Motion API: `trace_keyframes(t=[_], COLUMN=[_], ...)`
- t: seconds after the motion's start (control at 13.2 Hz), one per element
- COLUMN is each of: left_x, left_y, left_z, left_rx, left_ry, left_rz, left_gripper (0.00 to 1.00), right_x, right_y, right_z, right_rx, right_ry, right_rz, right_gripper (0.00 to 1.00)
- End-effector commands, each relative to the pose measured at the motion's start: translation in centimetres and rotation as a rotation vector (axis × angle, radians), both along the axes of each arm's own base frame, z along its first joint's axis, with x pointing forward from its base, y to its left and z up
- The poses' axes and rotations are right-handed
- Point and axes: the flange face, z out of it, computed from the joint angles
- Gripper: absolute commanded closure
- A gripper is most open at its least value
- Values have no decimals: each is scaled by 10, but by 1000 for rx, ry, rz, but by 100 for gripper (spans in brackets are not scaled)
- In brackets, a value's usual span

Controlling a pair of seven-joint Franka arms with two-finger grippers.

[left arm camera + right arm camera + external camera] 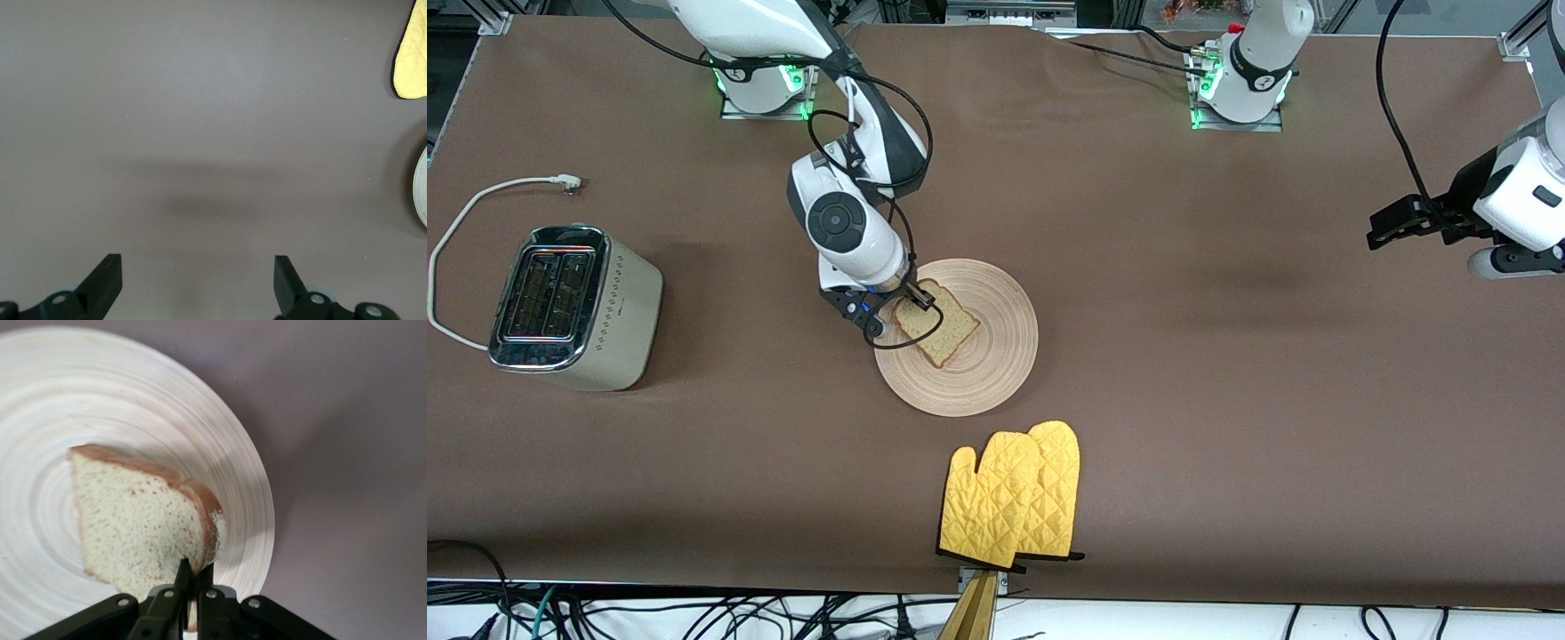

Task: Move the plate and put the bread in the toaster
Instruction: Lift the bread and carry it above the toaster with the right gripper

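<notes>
The bread [936,325] [143,530] is held above the round light-wood plate [996,373] [80,393] in the middle of the table. My right gripper [900,302] [193,572] is shut on the slice's rounded end, its fingers pinching the crust edge. The cream toaster [574,307] with chrome top and two slots stands at the right arm's end of the table, its white cord [480,200] trailing beside it. My left gripper [1392,227] [197,280] hangs open over bare table at the left arm's end, with nothing between its fingers.
A pair of yellow oven mitts [1012,496] [411,60] lies nearer to the front camera than the plate, close to the table's front edge. Brown table surface stretches between the plate and the toaster.
</notes>
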Motion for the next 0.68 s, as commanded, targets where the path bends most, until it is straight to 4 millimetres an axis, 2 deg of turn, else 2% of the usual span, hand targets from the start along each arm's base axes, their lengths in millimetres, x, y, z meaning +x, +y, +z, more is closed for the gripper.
trace_keyframes(t=[0.0, 0.23, 0.38, 0.45, 0.61], left_x=[0, 0, 0, 0, -1], left_y=[-3, -3, -3, -7, -10], left_z=[6, 6, 4, 3, 1], left_rx=[-22, -20, -20, -17, -14], left_ry=[7, 8, 11, 13, 16], left_rz=[5, 4, 4, -3, -9], left_gripper=[0, 0, 0, 0, 0], right_x=[31, 56, 60, 58, 58], right_y=[-27, -89, -131, -152, -198], right_z=[48, 118, 164, 182, 204], right_rx=[-26, -33, -38, -38, -38], right_ry=[30, 78, 123, 146, 185], right_rz=[70, 182, 253, 275, 324], right_gripper=[100, 100, 100, 100, 100])
